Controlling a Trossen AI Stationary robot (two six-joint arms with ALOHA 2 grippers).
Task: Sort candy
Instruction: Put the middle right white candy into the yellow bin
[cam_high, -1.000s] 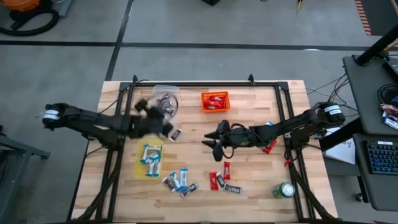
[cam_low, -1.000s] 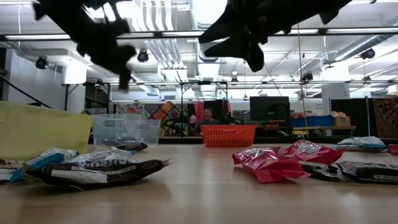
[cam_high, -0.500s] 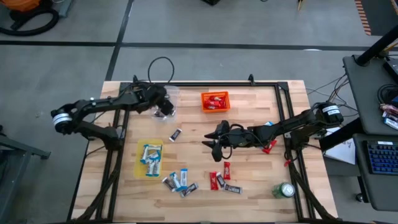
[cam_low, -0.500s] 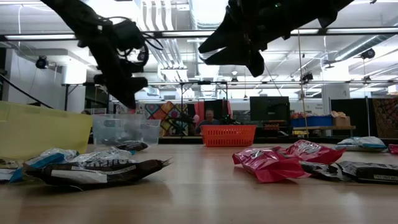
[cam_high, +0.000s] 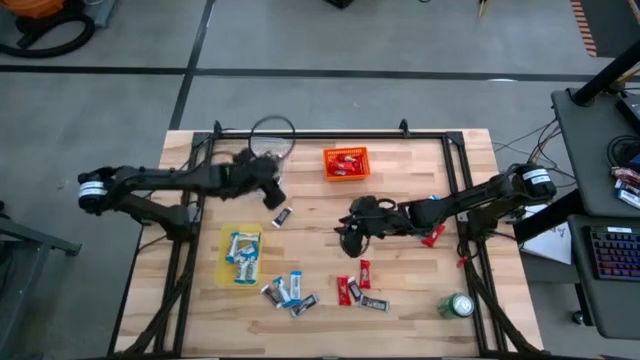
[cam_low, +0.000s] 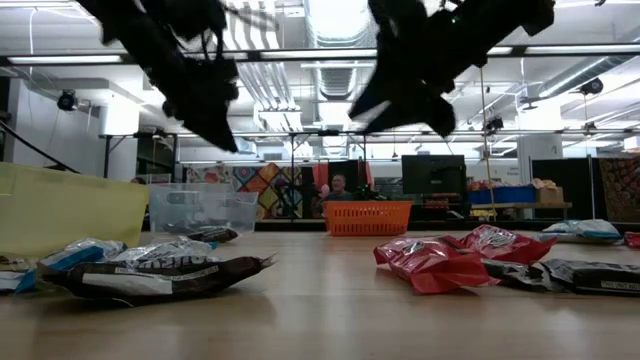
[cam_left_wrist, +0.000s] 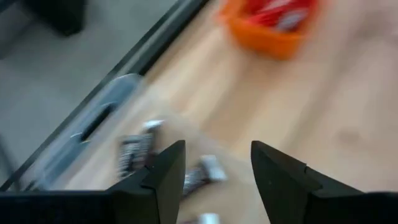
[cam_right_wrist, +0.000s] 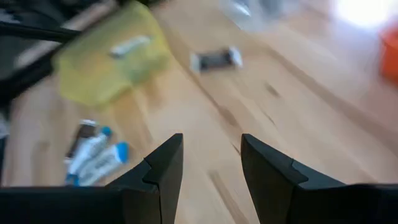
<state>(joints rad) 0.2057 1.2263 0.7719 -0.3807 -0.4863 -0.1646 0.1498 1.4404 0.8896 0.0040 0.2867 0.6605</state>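
My left gripper (cam_high: 274, 195) hangs open and empty at the near right side of the clear bin (cam_low: 200, 208). Dark candy bars (cam_left_wrist: 135, 153) lie in that bin below its fingers. One dark bar (cam_high: 283, 216) lies on the table just past the gripper. My right gripper (cam_high: 345, 234) is open and empty above the table's middle. Blue-and-white bars lie in the yellow bin (cam_high: 228, 268) and red ones in the orange bin (cam_high: 345, 172). Loose blue-and-white and dark bars (cam_high: 289, 292) and red bars (cam_high: 353, 288) lie near the front edge.
A green can (cam_high: 458, 305) stands at the front right corner. A black frame runs along the table's far edge and sides. Bare wood lies between the bins and the loose candy. A person sits in the room far beyond the table.
My left gripper has swung toward the far edge over the clear bin, then come back a little toward the table's middle; its fingers stand wider apart than a second ago. My right gripper has tipped somewhat while staying over the same spot.
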